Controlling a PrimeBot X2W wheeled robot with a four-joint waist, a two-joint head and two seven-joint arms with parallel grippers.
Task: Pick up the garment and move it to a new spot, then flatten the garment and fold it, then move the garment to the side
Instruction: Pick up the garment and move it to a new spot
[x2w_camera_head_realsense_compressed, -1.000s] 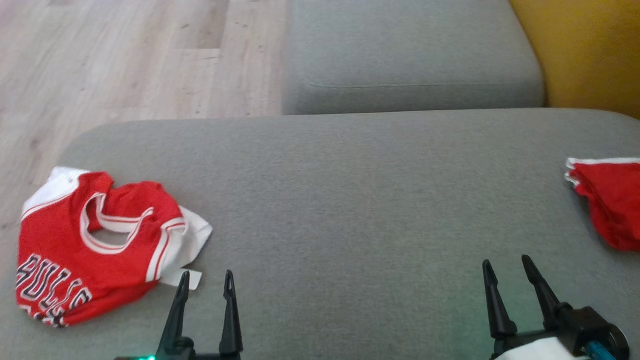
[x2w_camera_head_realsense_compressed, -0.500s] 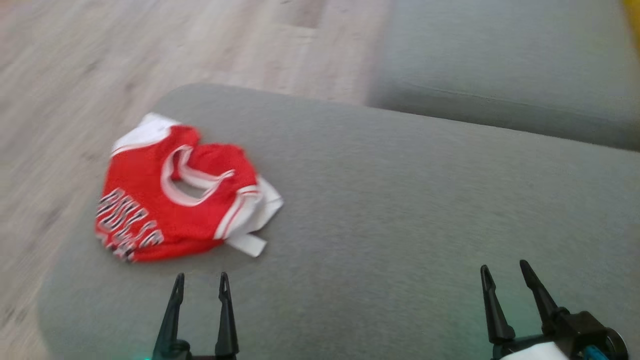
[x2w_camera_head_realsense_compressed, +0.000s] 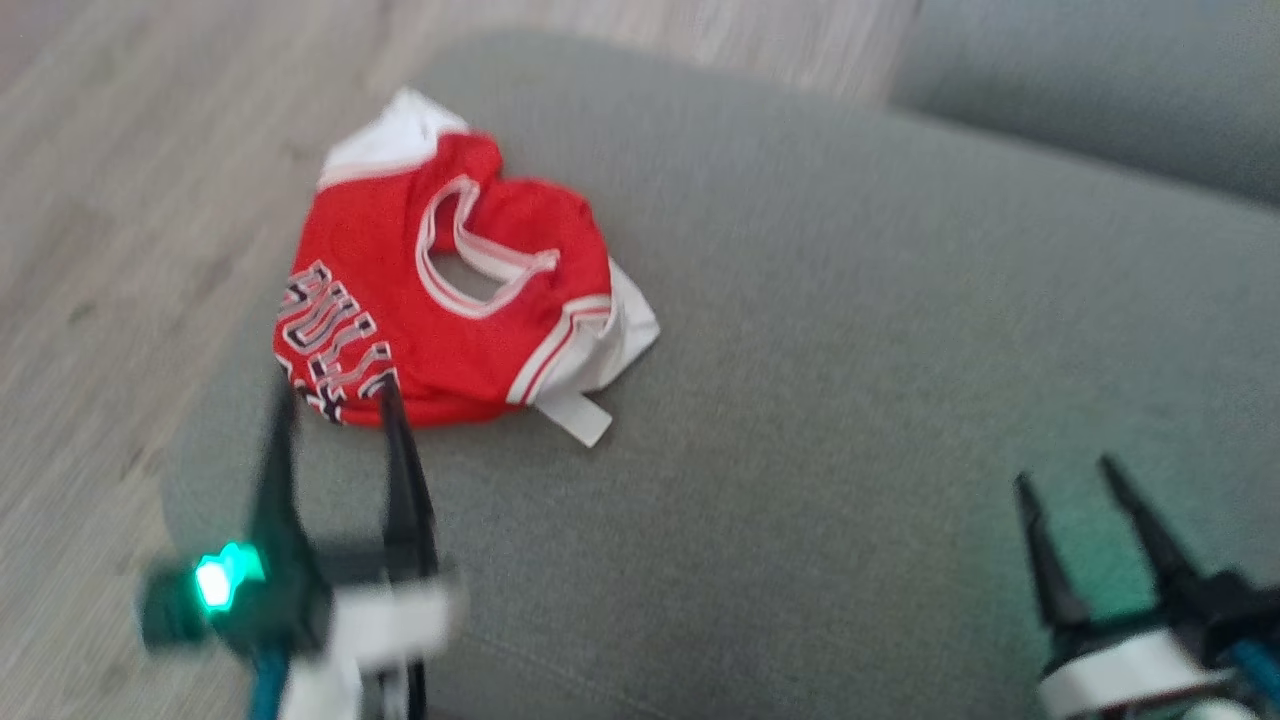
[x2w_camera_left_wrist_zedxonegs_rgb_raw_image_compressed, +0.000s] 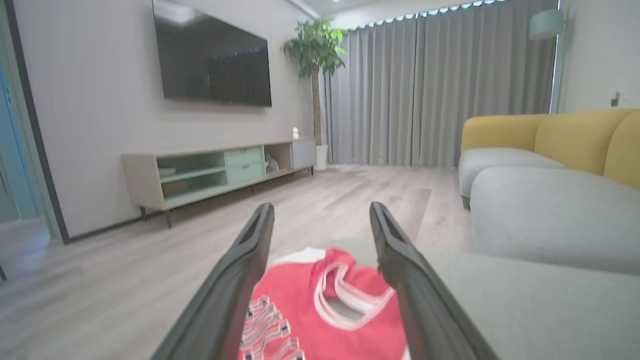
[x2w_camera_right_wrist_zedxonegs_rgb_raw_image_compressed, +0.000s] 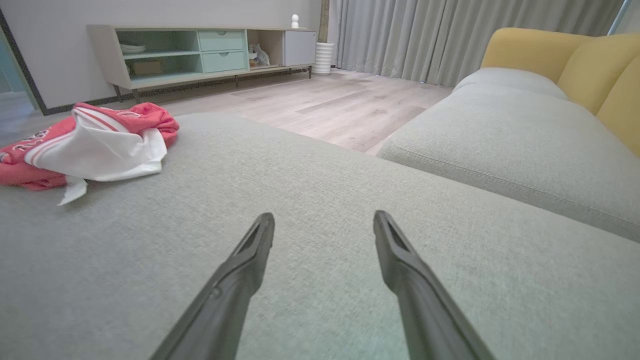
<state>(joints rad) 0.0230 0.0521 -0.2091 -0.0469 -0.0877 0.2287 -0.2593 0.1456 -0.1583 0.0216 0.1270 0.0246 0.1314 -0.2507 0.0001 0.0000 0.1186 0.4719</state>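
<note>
Head view: crumpled red jersey on woven grey cushion; left tool, right tool released.

Wood floor, wall-mounted TV, low cabinet, potted plant, grey curtains, yellow-backed sofa

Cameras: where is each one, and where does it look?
Head view: on head, looking down at red jersey on sofa cushion; left gripper, right gripper show.
Left wrist view: on left wrist, facing jersey and TV; own fingers show.
Right wrist view: on right wrist, facing cushion and TV cabinet; own fingers show.
All share the jersey.
</note>
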